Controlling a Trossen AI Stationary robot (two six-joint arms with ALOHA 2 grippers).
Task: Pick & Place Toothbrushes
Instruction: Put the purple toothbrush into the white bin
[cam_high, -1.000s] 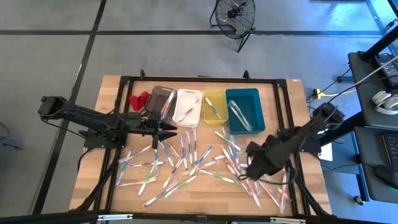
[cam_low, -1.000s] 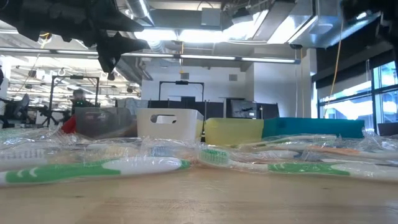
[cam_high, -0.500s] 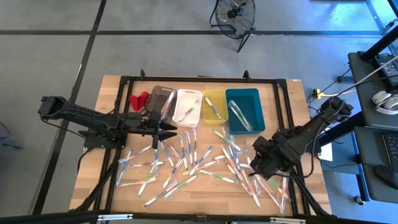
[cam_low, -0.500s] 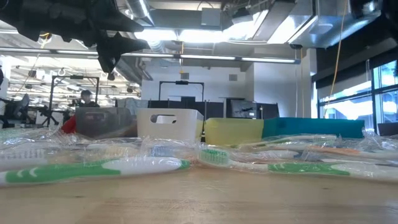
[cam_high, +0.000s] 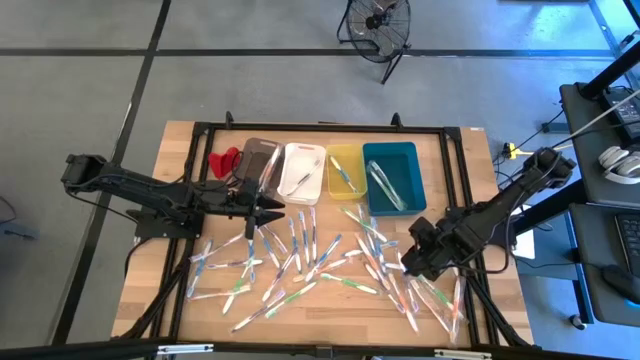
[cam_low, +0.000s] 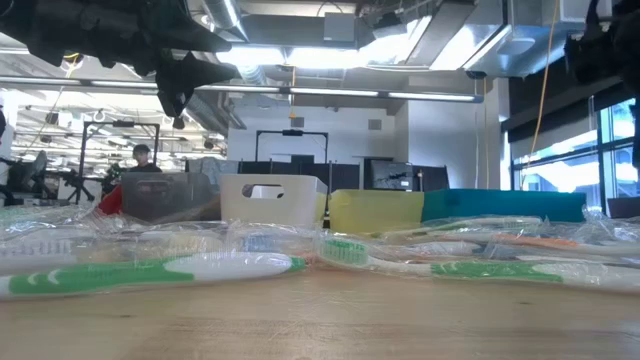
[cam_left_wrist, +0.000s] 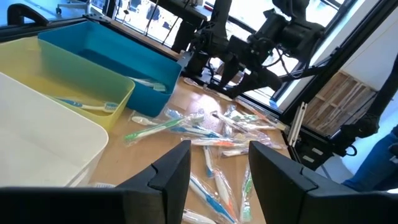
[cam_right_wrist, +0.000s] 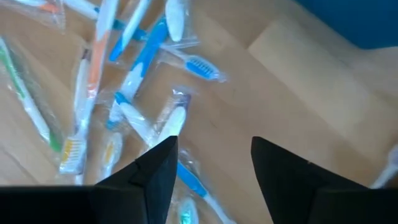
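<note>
Across the wooden bench (cam_high: 180, 140), dozens of wrapped toothbrushes (cam_high: 300, 262) lie scattered in a loose spread on its near half, white handles mixed with green, blue, pink and yellow. Along the far side stand four bins in a row: a grey bin (cam_high: 259, 166), a white bin (cam_high: 303, 172), a yellow bin (cam_high: 346, 171) and a teal bin (cam_high: 393, 177). One or two toothbrushes already lie inside each of them. A small red object (cam_high: 224, 160) sits just beside the grey bin, on its outer side.

The left gripper (cam_high: 272, 207) hangs above the bench near the grey and white bins, at the far edge of the scattered pile. Its fingers (cam_left_wrist: 169, 176) stand apart with nothing between them; past them the left wrist view shows the yellow and teal bins and the pile beyond.

The right gripper (cam_high: 408, 262) hovers over the right part of the pile, near the bench's right side and well short of the teal bin. Its fingers (cam_right_wrist: 151, 173) are spread and hold nothing; below them lie several blue-and-white toothbrushes in clear wrappers on bare wood.

From bench height, a green-and-white toothbrush (cam_low: 150, 273) lies closest to the camera, with the four bins lined up behind it. A person (cam_low: 141, 157) shows far off in the room behind.
</note>
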